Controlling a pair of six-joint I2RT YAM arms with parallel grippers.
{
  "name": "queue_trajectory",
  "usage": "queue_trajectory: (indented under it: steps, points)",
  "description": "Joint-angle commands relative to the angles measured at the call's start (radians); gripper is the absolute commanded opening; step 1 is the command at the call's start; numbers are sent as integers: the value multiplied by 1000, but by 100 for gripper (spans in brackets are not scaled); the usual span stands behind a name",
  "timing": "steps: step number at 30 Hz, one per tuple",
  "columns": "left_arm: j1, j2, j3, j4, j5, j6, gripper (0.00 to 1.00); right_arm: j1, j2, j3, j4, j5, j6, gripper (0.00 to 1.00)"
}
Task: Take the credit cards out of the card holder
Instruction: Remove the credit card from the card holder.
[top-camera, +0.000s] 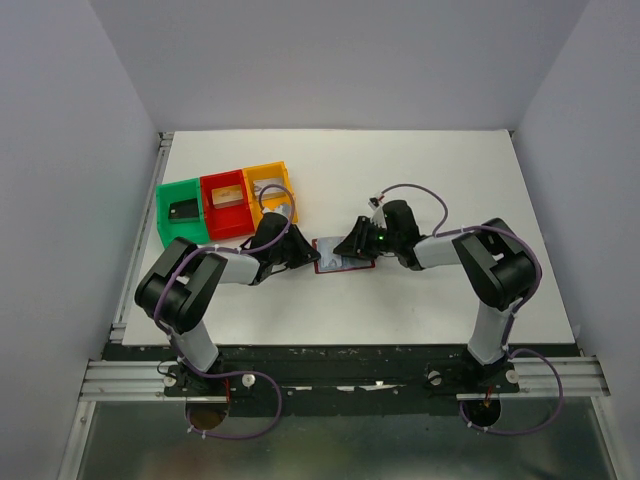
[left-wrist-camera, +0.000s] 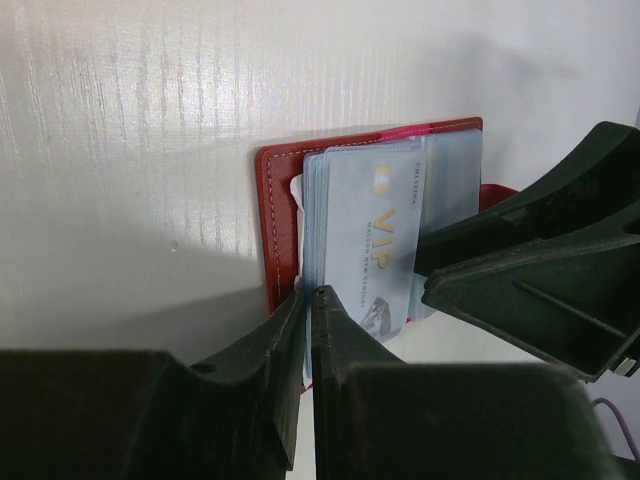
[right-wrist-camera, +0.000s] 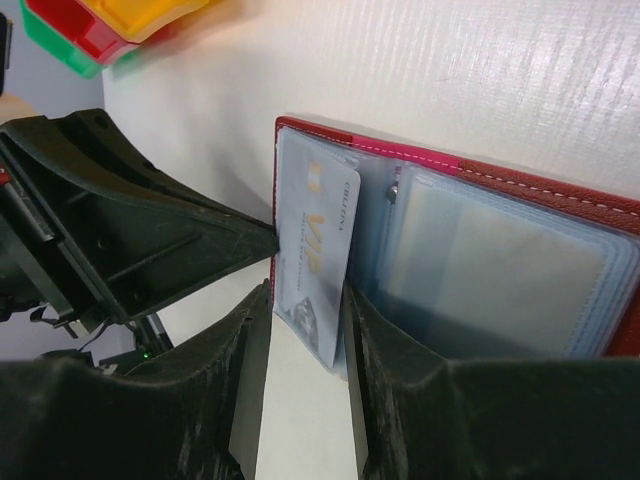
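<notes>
Three plastic bins (top-camera: 228, 232), 10 o'clock: loose cards (top-camera: 228, 196) | red bifold wallet (right-wrist-camera: 560, 185): silver card (right-wrist-camera: 315, 250), near part-open right gripper (right-wrist-camera: 306, 290) | left gripper (left-wrist-camera: 312, 292) pinches wallet

Three plastic bins stood side by side at the upper left of the white counter (top-camera: 450, 180) in the overhead view. A green bin (top-camera: 168, 225) was leftmost, a red bin (top-camera: 228, 230) in the middle and an orange-yellow bin (top-camera: 266, 168) on the right. Pale walls (top-camera: 330, 60) enclosed the counter, and a metal rail (top-camera: 340, 385) crossed the bottom of the frame.
</notes>
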Motion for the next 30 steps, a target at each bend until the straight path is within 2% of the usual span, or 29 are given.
queue_trajectory:
  steps: [1, 10, 30]
  points:
    - [-10, 36, -1, -17, 0, 12, 23, -1, 7, -23, 135, -88, 41, 42]
    - [-10, 53, 4, 3, 23, 7, 23, -1, 43, -12, 187, -157, 69, 43]
    - [-32, 87, 18, 61, 77, 0, 25, 2, 84, 49, 74, -183, 35, 45]
